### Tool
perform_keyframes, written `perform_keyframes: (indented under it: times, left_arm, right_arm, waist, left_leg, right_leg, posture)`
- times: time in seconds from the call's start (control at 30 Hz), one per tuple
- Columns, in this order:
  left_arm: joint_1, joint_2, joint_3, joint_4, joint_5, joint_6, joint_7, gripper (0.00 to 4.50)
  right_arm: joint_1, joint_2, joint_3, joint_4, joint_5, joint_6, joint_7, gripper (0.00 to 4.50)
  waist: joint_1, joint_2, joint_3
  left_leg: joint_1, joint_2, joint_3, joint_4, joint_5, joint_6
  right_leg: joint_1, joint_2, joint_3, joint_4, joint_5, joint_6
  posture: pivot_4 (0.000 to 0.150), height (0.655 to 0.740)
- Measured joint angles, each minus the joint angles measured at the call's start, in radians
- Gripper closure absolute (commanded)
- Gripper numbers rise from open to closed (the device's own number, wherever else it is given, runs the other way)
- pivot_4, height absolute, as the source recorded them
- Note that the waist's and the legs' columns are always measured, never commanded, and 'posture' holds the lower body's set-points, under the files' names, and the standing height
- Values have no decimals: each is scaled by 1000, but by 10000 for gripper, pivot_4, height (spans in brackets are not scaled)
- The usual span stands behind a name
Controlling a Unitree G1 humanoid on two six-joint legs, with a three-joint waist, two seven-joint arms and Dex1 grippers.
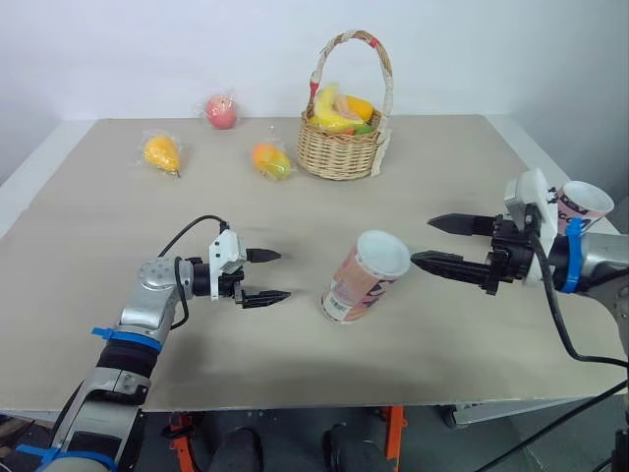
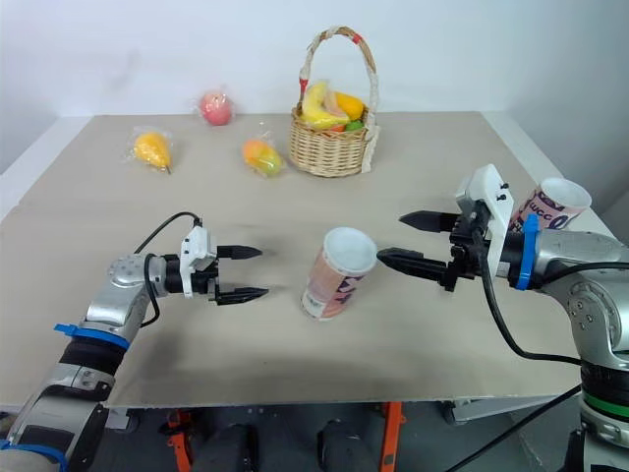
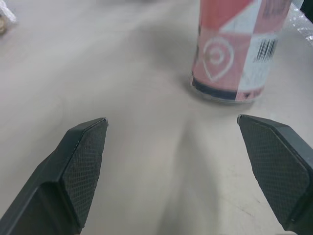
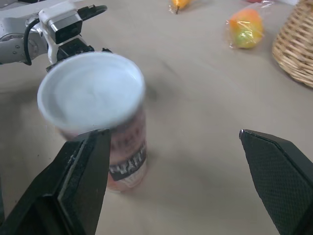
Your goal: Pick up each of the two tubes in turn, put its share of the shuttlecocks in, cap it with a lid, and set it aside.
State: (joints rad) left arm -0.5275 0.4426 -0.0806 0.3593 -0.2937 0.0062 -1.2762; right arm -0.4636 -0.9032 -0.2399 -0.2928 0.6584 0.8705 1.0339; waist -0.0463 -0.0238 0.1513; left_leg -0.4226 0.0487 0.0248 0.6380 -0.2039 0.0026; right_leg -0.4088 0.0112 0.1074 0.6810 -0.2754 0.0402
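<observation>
A pink-and-white tube (image 1: 356,283) with a white lid (image 1: 383,253) on top stands in the middle of the table, leaning toward my right side. My left gripper (image 1: 284,274) is open just left of the tube's base, a short gap away. On the tube's right, my right gripper (image 1: 422,241) is open at lid height, with its nearer fingertip close to the lid and not touching. In the right wrist view the tube (image 4: 120,147) sits off to one side of the fingers. A second tube (image 1: 582,205) with a white rim stands behind my right wrist at the table's right edge.
A wicker basket (image 1: 339,155) of fruit stands at the back centre. Wrapped fruits lie at the back left: a red one (image 1: 222,111), a yellow one (image 1: 162,152) and an orange one (image 1: 272,160). The table's front edge is near my arms.
</observation>
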Motion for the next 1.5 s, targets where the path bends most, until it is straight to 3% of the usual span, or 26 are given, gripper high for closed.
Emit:
perform_keyframes:
  times: [0.27,0.47,0.73,0.97,1.5]
  left_arm:
    - [88,-1,-17,-74,-40,46,-38,1001]
    - [110,49,25,-147,-109,113,-43,1001]
    - [157,143,85,-258,-202,179,-100,1001]
    - [165,248,128,-336,-276,273,-142,1001]
    - [150,251,121,-454,-279,367,-97,1001]
  right_arm:
    - [-113,28,18,64,65,22,-10,0]
    - [57,-41,-81,30,126,38,41,0]
    - [196,-33,-79,-9,118,-4,22,0]
    - [232,67,77,-27,29,-95,-22,0]
    - [166,225,270,11,-111,-260,-58,0]
  waist:
    - [2,-2,3]
    - [10,-3,4]
    - [1,-2,4]
    - [0,-2,4]
    - [1,-3,5]
  left_leg:
    - [-1,-1,-1,0,-1,0]
    - [-2,-1,-3,0,-1,0]
    - [0,2,-3,0,0,0]
    - [0,1,-3,1,0,0]
    - [0,1,-3,1,0,0]
  right_leg:
    - [0,-1,-1,0,0,-3]
    - [0,-1,-3,-1,0,-2]
    - [1,1,-3,0,-1,-1]
    - [1,0,-3,0,-1,-1]
    - [1,1,-4,0,-1,-1]
  posture:
    - [1500,7371]
    - [1500,7371]
    - [1500,7371]
    - [1500,7371]
    - [1500,7371]
